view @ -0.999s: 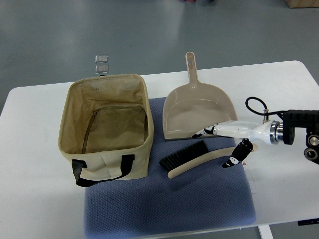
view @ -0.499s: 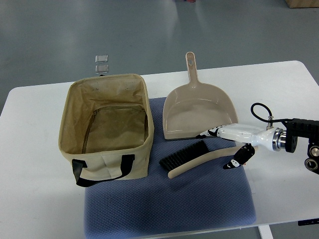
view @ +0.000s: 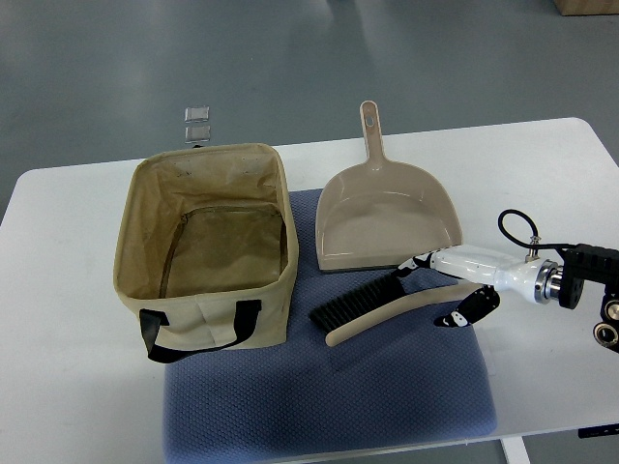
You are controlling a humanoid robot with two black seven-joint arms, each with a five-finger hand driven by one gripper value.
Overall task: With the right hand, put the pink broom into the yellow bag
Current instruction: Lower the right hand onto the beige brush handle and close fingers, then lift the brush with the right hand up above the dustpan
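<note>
The broom (view: 372, 311), with a pale pinkish-beige handle and black bristles, lies flat on the blue mat (view: 329, 406), just in front of the dustpan. The yellow-tan fabric bag (view: 206, 246) stands open and upright at the mat's left edge, black strap at its front. My right hand (view: 426, 294) reaches in from the right and hovers at the handle's right end. Its fingers are spread: the upper fingertips (view: 411, 263) are by the dustpan's front lip and the thumb (view: 456, 315) is on the near side of the handle. It holds nothing.
A beige dustpan (view: 382, 217) lies behind the broom, its handle pointing away. The white table (view: 68, 387) carries everything. Two small clear pieces (view: 197, 124) lie on the floor beyond the bag.
My right arm has come down a little and shifted slightly to the right. The broom and bag have not moved.
</note>
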